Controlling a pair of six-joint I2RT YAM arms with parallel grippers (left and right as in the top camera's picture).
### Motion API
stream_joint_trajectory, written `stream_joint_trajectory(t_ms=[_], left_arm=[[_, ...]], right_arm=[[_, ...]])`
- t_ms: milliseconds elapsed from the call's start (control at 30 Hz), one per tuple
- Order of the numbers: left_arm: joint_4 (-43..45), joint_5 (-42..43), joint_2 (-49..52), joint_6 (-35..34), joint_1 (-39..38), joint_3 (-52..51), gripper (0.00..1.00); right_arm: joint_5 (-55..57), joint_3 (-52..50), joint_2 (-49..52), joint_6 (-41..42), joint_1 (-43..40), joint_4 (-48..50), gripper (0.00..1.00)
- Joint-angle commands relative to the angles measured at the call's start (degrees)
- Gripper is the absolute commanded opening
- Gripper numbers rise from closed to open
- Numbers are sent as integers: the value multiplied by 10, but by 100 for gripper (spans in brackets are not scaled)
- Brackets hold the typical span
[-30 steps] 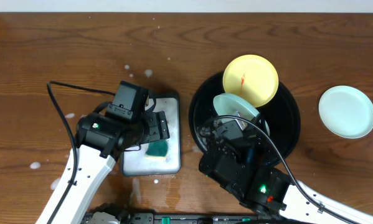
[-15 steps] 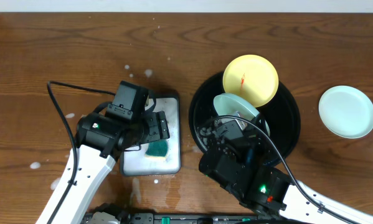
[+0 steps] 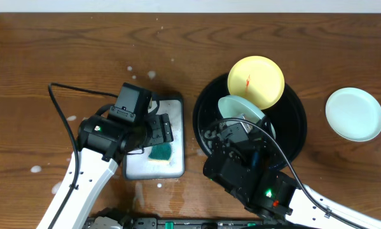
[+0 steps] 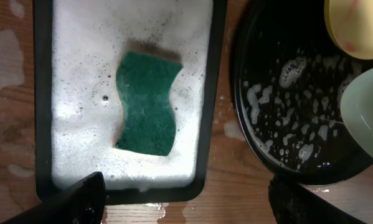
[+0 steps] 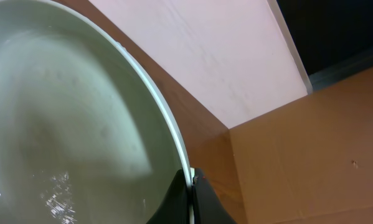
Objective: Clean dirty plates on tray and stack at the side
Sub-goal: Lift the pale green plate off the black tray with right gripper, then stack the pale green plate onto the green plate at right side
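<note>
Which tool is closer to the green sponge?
Left. The left tool hangs open right above the sponge in the foamy white tray; the right tool is over at the black tray, shut on the rim of a mint plate.

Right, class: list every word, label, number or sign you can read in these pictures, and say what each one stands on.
None: no view shows any readable text.
The yellow plate bears only a red smear, not writing.
The green light on the right arm is a plain dot.
</note>
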Motion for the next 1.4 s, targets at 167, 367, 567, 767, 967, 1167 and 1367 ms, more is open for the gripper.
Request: stream_joint_trajectory(t_ms=[167, 367, 567, 767, 967, 1167, 1367], left_arm=[[-2, 5, 0, 7, 2, 0, 84], [-2, 5, 0, 7, 2, 0, 84], [-2, 5, 0, 7, 2, 0, 84], [-2, 5, 0, 7, 2, 0, 84], [-2, 5, 0, 7, 2, 0, 84], [-2, 5, 0, 7, 2, 0, 84], [-2, 5, 0, 7, 2, 0, 84]], right_arm=[[25, 11, -7, 0, 6, 2, 1], [25, 11, -7, 0, 5, 4, 1], [25, 11, -7, 0, 5, 4, 1], [22, 10, -7, 30, 3, 4, 1], [-142, 10, -7, 126, -92, 3, 1], [-508, 11, -10, 158, -349, 26, 1], [-854, 11, -6, 135, -649, 71, 1]])
